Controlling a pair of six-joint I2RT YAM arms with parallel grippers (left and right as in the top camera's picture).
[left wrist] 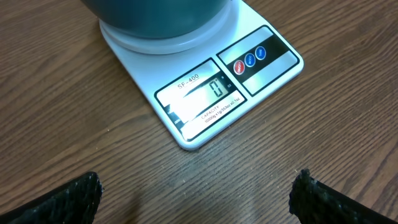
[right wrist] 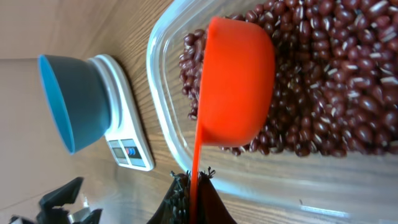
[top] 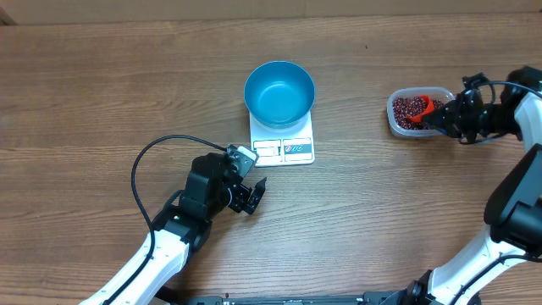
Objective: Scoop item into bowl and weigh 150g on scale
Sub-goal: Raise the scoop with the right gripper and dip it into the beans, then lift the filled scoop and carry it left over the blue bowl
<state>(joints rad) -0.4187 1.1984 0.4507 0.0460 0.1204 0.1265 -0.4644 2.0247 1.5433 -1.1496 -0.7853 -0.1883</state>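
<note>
right gripper (right wrist: 194,186) clenched on scoop (right wrist: 236,87) handle | cup straight ahead of fingers, over beans (right wrist: 336,74) | bowl (top: 279,91) well apart to their left | left gripper (top: 251,196) released, nearer bowl

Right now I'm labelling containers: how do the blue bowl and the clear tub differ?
The blue bowl is round and opaque; the clear tub is rounded-rectangular and see-through. The bowl sits empty on the scale; the tub, off it, holds red beans. Both are open-topped.
</note>
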